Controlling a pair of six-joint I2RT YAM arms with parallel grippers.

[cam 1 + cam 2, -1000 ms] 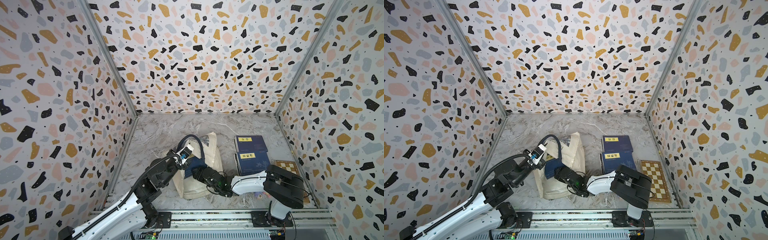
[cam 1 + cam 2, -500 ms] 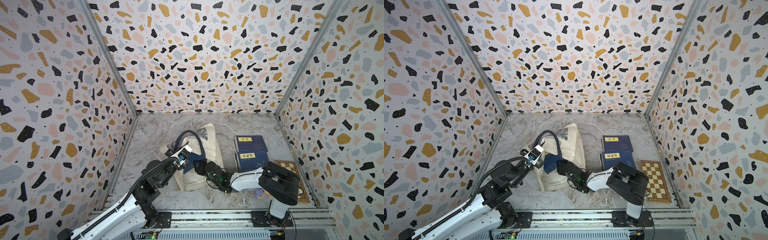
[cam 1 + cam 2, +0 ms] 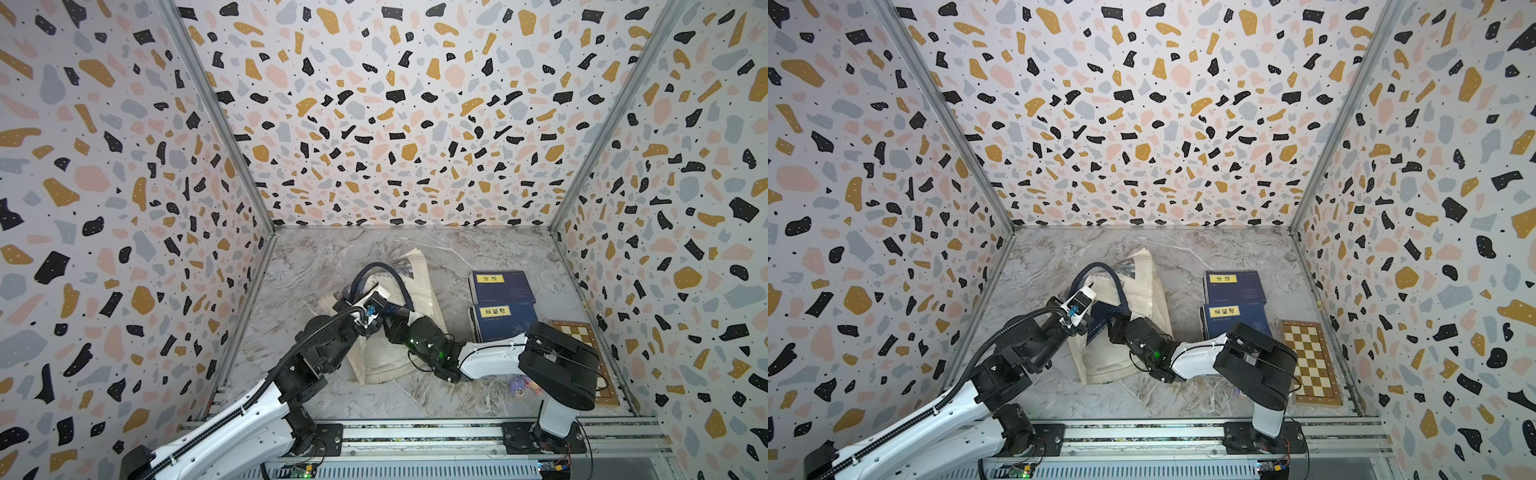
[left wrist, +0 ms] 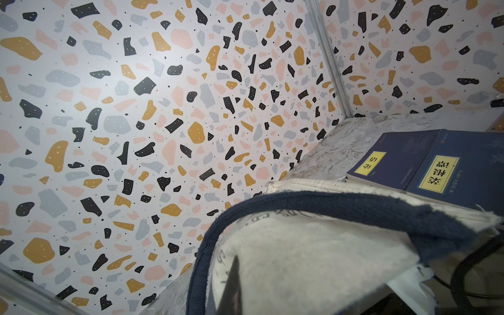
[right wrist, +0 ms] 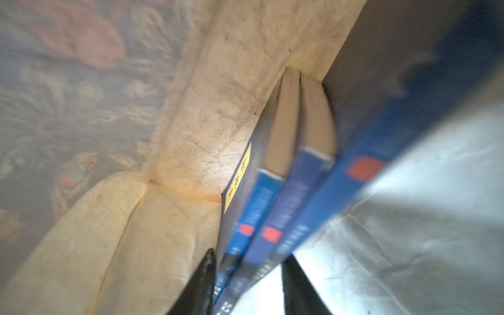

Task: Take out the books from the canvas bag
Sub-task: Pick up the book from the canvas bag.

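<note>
The cream canvas bag lies on the marble floor, mouth toward the arms. My left gripper is shut on the bag's upper rim by the navy handle and holds it up; one finger shows against the canvas. My right gripper reaches into the mouth. Its jaws straddle two navy books standing on edge, a fingertip against each side. A third navy cover lies beside them. Two more books lie outside, right of the bag.
A brown-and-cream checkered board lies by the right wall, partly under the right arm. A small pastel toy sits near the right arm's base. Patterned walls close in three sides, and a metal rail runs along the front.
My right gripper has pushed deeper into the bag's mouth and its jaws have narrowed onto the books. My left gripper has barely moved.
</note>
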